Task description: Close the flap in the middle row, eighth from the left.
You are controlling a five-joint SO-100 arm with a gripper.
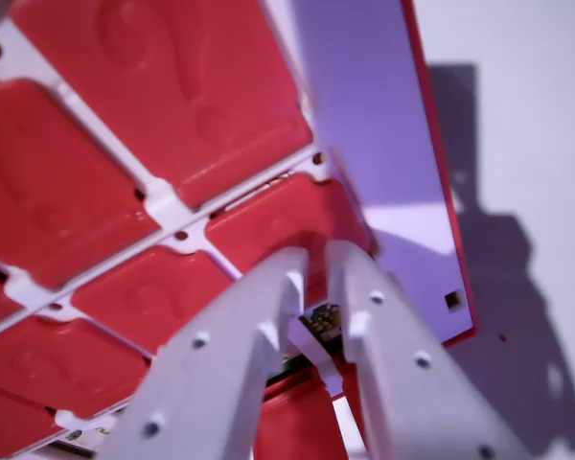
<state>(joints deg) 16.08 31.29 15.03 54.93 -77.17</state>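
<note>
Red flaps (172,86) fill most of your wrist view, set in a white frame (163,203) w/ small dark holes at the crossings. Each flap is a rounded red panel w/ a faint raised figure on it; the figures are too blurred to read. Rows run diagonally, from the view's lower left up toward the right.

Your claw (316,273) comes in from the bottom edge, two pale grey fingers (240,335) w/ screw heads along them. The tips stand a little apart, a narrow gap betw. them, nothing held there. Tips sit over a red flap (268,225) near the board's edge on the view's right; can't tell if they touch it. Behind the gap you see a dark opening w/ a small picture card (322,319), partly hidden by the fingers, so one flap there looks open. Can't count rows or places from this close, so can't say it's the eighth in the middle row.

On the view's right the board ends in a smooth lilac side panel (383,125) w/ a thin red rim and a small square hole near its lower corner. Past that, a pale worktop (537,57) w/ the board's and the arm's shadow (517,287) across it.
</note>
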